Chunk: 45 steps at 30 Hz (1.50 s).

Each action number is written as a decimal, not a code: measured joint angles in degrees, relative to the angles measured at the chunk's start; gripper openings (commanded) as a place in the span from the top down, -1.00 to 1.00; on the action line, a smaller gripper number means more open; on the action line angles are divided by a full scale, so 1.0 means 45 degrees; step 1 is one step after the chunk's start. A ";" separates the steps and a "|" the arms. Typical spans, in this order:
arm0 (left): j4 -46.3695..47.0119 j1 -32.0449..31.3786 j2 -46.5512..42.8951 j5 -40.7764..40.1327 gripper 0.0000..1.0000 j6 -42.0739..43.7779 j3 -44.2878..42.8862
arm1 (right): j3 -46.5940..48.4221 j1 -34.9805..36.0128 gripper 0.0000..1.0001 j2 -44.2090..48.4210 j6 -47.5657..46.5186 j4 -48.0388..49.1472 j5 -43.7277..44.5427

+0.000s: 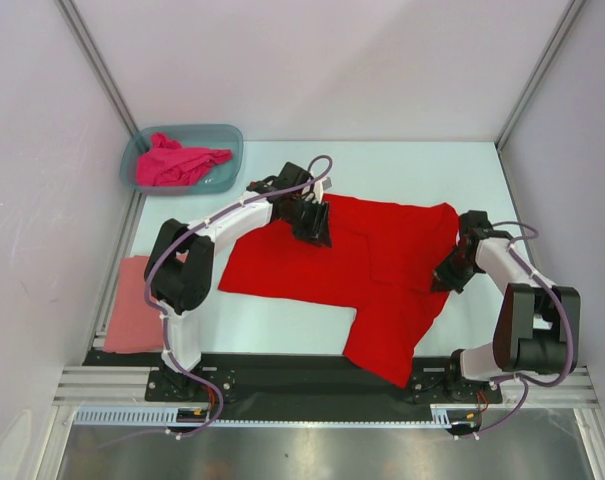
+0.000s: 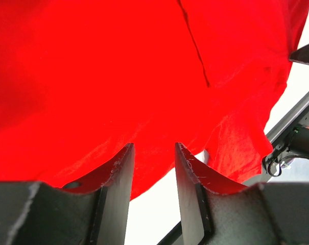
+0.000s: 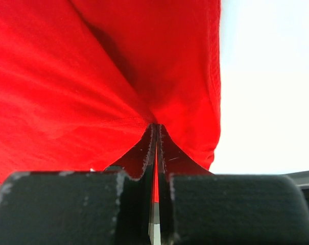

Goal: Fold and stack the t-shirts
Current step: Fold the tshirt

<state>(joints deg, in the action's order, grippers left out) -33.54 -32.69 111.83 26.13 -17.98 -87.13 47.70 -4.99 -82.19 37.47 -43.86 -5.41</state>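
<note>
**Get 2nd grip before the fold**

The bright red soft cloth t-shirt (image 1: pixel 372 270) lies spread on the white bench (image 1: pixel 282 330). The right hand (image 3: pixel 155 127) is clenched on its right edge; the left hand (image 2: pixel 153 145) is released, fingers apart above the cloth. Pinch there w/ left first, then lift both evenly, cloth taut.

No legible text, label, brand, number or sign in any of the three views.
</note>
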 measured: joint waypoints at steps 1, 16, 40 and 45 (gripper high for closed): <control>0.0000 0.0015 0.0000 0.0000 0.15 0.0000 0.0000 | 0.0000 0.0000 1.00 0.0204 0.0024 -0.0073 0.0000; 0.0005 0.0243 0.0015 0.0005 0.15 0.0000 0.0000 | -0.1593 0.0321 0.92 0.1001 0.1744 0.0151 -0.0350; -0.0287 0.3978 0.3376 -0.1598 0.28 0.0325 -0.4988 | 0.6601 -0.0942 -0.27 -0.4852 -0.0850 0.3653 0.1399; 0.0126 0.4133 0.4376 -0.1972 0.33 -0.0068 -0.5119 | 0.7694 -0.1205 -0.22 -0.6465 -0.1331 0.4177 0.1365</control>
<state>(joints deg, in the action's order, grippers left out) -32.97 -14.09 131.52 17.26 -18.28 -110.17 82.32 -10.41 -111.28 31.48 -25.06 0.73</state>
